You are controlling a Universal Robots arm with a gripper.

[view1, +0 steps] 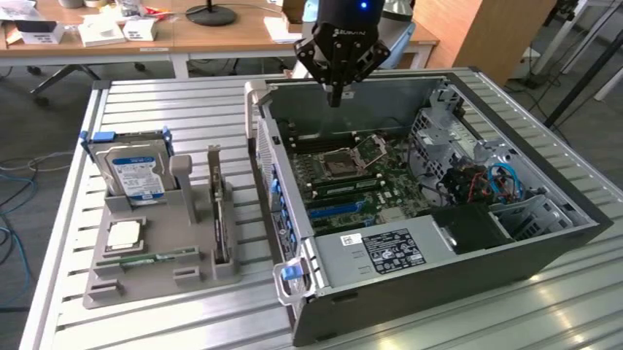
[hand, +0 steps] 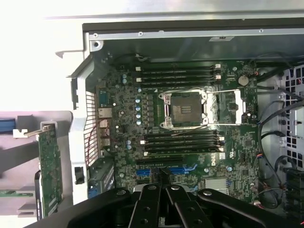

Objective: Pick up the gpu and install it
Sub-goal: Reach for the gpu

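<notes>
Table [view1: 584, 306]: slatted metal top is carrying a grey holder [view1: 156, 273] on the exterior view's left and an open computer case [view1: 409, 292] on its right.
Hard drive [view1: 136, 175]: is standing upright at the holder's far end.
Gpu [view1: 220, 211]: is standing on edge in a holder slot, just beside the case, untouched.
Gripper [view1: 336, 98]: is hovering over the case's motherboard, fingers pressed together, gripping nothing.
Motherboard [view1: 355, 175]: is lying exposed below the gripper.

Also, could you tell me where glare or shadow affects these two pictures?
Exterior view: light glints off the table slats beside the computer case, whose hollow next to the power supply is nearly black. Wrist view: the table outside the case burns out to white; the claw is a dark silhouette.
</notes>
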